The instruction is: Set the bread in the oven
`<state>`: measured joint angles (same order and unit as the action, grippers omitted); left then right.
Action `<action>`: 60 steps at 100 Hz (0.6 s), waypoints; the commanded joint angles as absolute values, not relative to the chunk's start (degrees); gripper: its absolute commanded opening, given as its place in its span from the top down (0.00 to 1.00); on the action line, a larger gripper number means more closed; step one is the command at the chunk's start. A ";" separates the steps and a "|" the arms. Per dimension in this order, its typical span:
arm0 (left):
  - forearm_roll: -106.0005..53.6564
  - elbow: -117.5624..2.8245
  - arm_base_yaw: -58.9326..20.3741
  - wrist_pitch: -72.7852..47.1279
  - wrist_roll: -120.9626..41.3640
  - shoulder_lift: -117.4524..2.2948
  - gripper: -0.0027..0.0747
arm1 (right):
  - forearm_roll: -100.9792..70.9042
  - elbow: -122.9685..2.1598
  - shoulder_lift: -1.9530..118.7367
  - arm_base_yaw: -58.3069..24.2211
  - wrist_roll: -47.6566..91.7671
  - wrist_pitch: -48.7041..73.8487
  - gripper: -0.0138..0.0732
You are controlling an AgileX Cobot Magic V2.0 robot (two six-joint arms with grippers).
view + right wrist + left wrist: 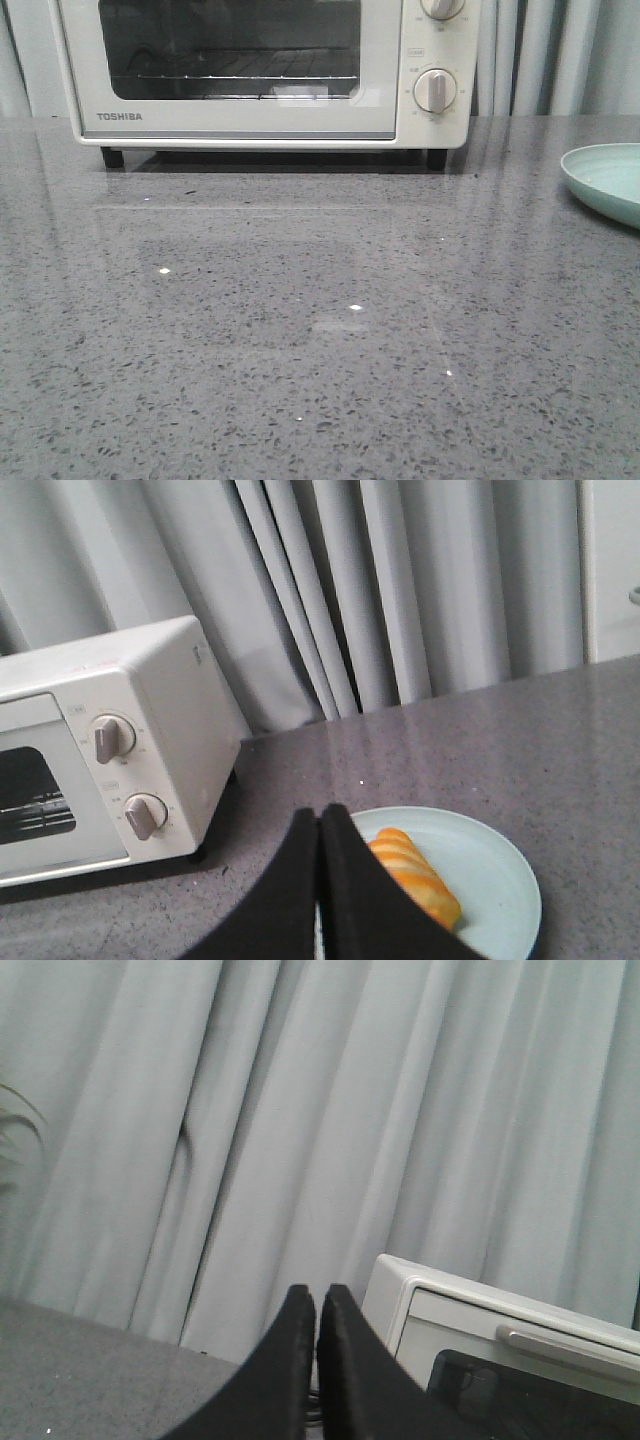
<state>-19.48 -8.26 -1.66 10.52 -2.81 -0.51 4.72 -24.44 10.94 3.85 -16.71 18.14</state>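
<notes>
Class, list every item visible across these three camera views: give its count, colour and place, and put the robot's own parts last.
Cream-white toaster oven: one, door closed, at the back of the grey speckled countertop.
Round oven knobs: two, cream, on the oven's right panel.
Pale green round plate: one, right of the oven.
Golden-orange striped bread roll: one, on the plate.
Grey curtains: behind the counter.
Left gripper: black, fingers together.
Right gripper: black, fingers together, above the plate.
</notes>
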 commanded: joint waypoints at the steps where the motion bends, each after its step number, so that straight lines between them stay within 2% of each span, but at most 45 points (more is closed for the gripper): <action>1: -16.86 -14.07 -1.90 10.93 -2.44 -3.71 0.99 | 4.99 -30.32 16.45 3.70 -16.69 18.76 0.92; 42: -16.35 -35.49 -1.90 -5.07 -3.02 -23.57 0.99 | 4.75 -47.90 34.31 3.57 -16.69 39.52 0.92; 60: -16.35 -42.32 -1.90 -7.06 -3.25 -32.74 0.99 | 4.75 -51.96 38.05 3.57 -16.69 45.75 0.92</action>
